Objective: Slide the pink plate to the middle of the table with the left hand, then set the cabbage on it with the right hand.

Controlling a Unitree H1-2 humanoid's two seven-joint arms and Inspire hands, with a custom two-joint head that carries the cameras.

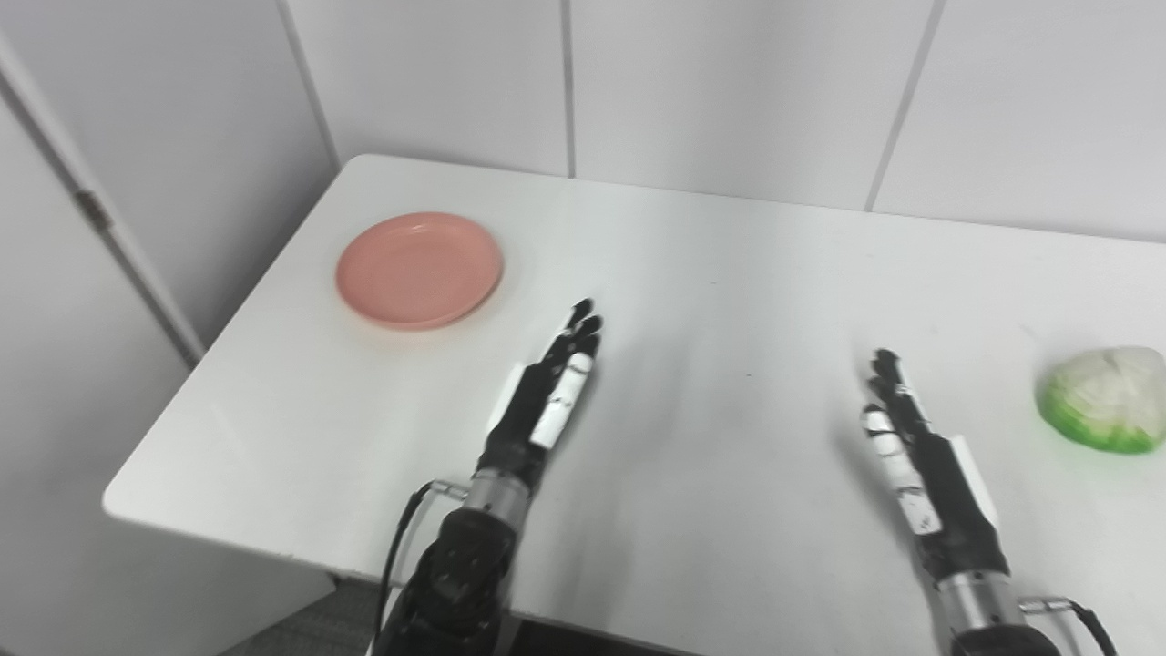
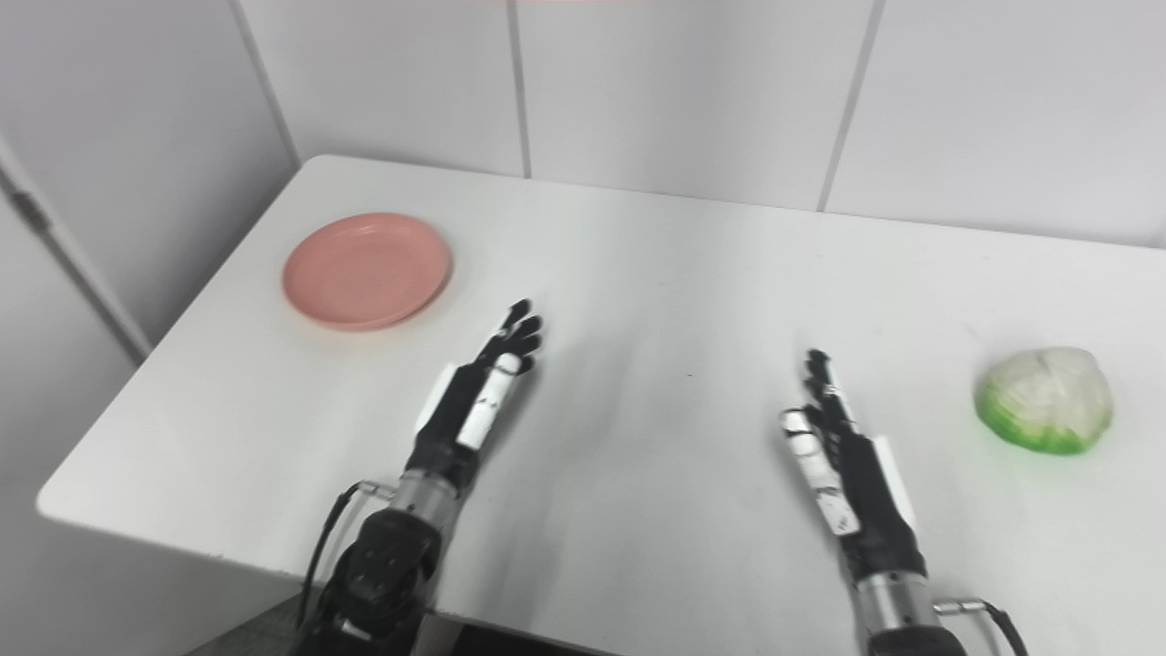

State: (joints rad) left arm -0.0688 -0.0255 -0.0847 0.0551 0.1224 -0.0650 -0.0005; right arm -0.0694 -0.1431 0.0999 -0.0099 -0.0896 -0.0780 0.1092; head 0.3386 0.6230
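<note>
Both hands hover flat, fingers extended, holding nothing: left hand (image 1: 547, 392) near the pink plate (image 1: 419, 269) for the slide, right hand (image 1: 915, 456) well short of the cabbage (image 1: 1104, 399).

Surface (image 1: 729, 273): white, with a rounded far-left corner, set against pale wall panels.
Pink plate (image 1: 419, 270): flat on the surface near its far-left corner, nothing on it.
Cabbage (image 1: 1104, 399): pale on top, green along its lower edge, resting on the surface at the right side, well apart from the plate.
Left hand (image 1: 551, 392): holding nothing, fingers stretched forward and close together, pointing up and slightly right; it is near the plate's lower right but not touching it.
Right hand (image 1: 911, 446): also holding nothing, fingers extended toward the far edge, left of the cabbage with a clear gap between them.
Arms: both enter from the bottom edge, with cables at the wrists.
</note>
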